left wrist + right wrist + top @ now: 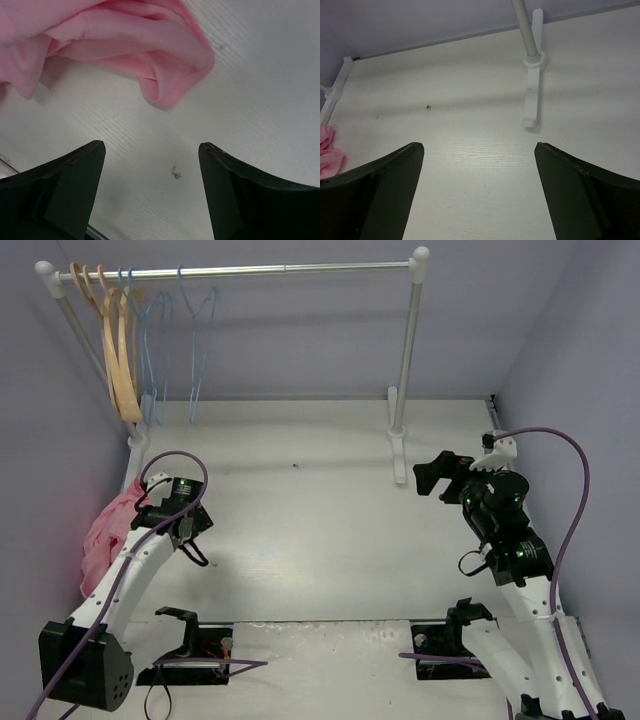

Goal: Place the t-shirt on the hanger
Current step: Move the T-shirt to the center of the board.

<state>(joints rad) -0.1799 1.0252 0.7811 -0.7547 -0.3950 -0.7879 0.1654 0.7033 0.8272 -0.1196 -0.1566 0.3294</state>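
One pink t-shirt (105, 535) lies crumpled in a heap on the table (320, 540), against the side wall just in front of the left foot of the clothes rail (250, 271). From where I stand it looks soft, thin and very light, so I expect it to sag and slide the moment it is lifted. A pinch on a single layer would leave the rest hanging in a bunch. The best hold I can pick out is the rolled fold (172, 90) of hem or sleeve that juts toward the left gripper (151, 150), which hovers just short of it with its fingers spread wide and nothing between them. The neck opening is buried in the heap and I cannot find it.

Two arms work here. The right gripper (479, 150) sits just beside the rail's right foot, fingers likewise wide apart and empty, well apart from the t-shirt.

All the hangers are bunched at the rail's left end. Of the blue wire hangers (197, 340) I count two for sure and perhaps a third behind. The tan wooden hangers (122, 370), nearest the left post, number two or three, overlapped too closely to settle. The wire ones look thin and springy, likely to swing on the rail if nudged.
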